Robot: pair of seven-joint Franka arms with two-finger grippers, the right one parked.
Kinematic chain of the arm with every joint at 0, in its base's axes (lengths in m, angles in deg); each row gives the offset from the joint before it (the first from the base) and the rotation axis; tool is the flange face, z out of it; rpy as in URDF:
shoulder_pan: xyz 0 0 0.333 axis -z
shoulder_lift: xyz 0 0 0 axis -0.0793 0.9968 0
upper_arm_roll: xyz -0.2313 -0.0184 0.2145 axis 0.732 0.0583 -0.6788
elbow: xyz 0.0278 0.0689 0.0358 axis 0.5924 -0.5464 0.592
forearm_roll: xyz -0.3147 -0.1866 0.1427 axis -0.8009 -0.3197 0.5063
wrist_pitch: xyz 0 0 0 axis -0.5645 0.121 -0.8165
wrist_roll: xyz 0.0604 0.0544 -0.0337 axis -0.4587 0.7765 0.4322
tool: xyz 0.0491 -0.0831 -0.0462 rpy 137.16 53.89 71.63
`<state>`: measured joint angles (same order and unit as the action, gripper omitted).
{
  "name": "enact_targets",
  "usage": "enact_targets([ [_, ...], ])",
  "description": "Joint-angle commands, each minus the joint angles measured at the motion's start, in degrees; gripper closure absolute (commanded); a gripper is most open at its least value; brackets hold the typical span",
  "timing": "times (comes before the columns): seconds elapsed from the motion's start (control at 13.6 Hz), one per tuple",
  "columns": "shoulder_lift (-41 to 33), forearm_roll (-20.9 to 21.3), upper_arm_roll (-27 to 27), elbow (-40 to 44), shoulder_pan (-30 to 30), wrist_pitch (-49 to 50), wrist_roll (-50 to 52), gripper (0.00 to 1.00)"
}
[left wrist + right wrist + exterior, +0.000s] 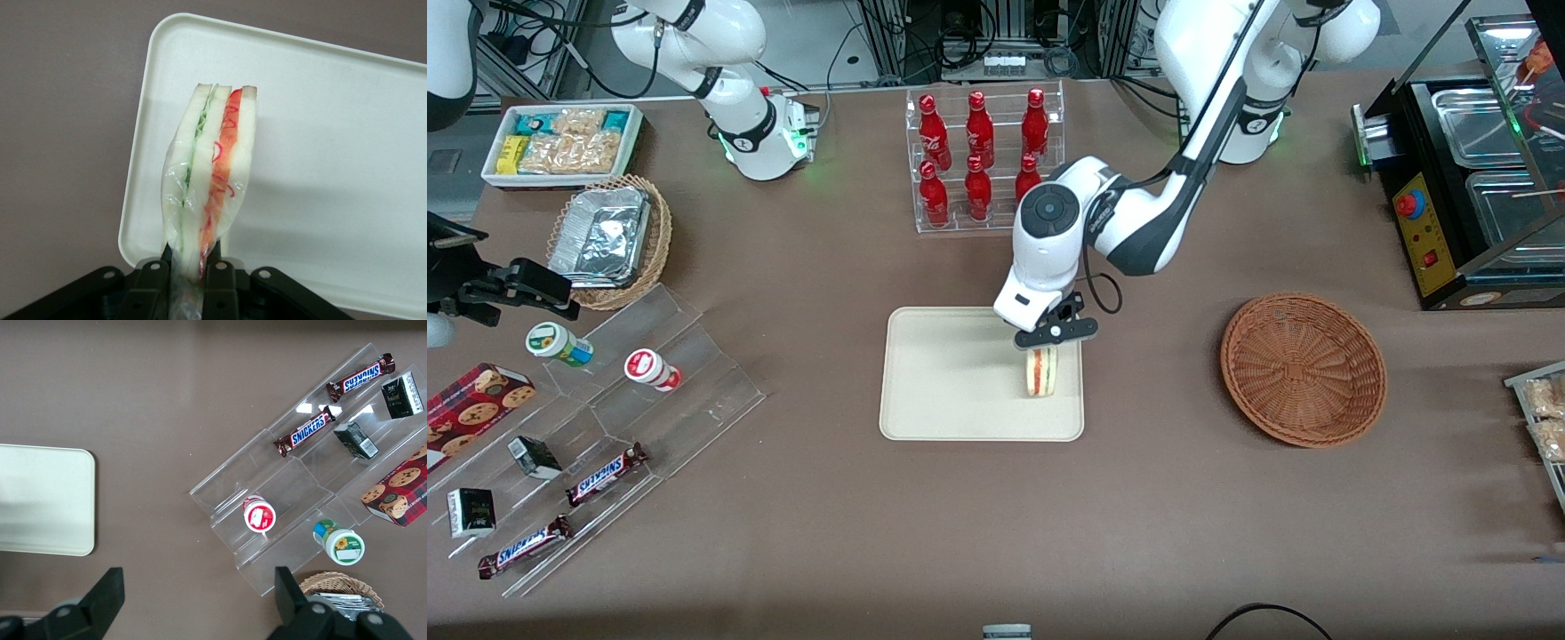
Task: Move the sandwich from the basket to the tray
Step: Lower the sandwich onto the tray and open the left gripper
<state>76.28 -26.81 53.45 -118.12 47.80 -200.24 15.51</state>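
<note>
- Front view: my gripper [1055,332] hangs over the flat cream rectangular tray [925,373], at the tray's end nearest the round reddish-brown wicker basket [1303,369].
- Pincer is clenched on the triangular white-bread sandwich [1041,371] with red and green filling; wrist view shows both fingers [220,280] pinching one end of the wrapped wedge [210,180].
- Sandwich sits on edge, filling layers facing up toward the wrist camera, bread faces vertical.
- Long axis runs straight out from the fingertips, in line with the pincer, pointing toward the front camera.
- Wedge is inside the tray rim, near the basket-side edge; free tip lies over the tray floor.
- Can't tell whether its lower edge is touching the tray or just above it.
- Basket is well apart to the side of the tray, nothing in it.
- Judgement: transfer nearly done. Next is lower if needed, open, lift straight up.
- Risk: standing on edge, it may tip flat on release. Fine, still lands in the tray.
</note>
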Motion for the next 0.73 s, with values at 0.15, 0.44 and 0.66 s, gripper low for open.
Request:
enact_targets([
  [0.15,4.4,1.2,-0.9,1.9,1.9,-2.7,-0.4,0.82],
  [0.44,5.2,1.2,-0.9,1.8,1.9,-4.4,-0.6,0.77],
  [0.66,4.7,1.0,-1.0,1.9,1.4,-4.0,-0.3,0.0],
])
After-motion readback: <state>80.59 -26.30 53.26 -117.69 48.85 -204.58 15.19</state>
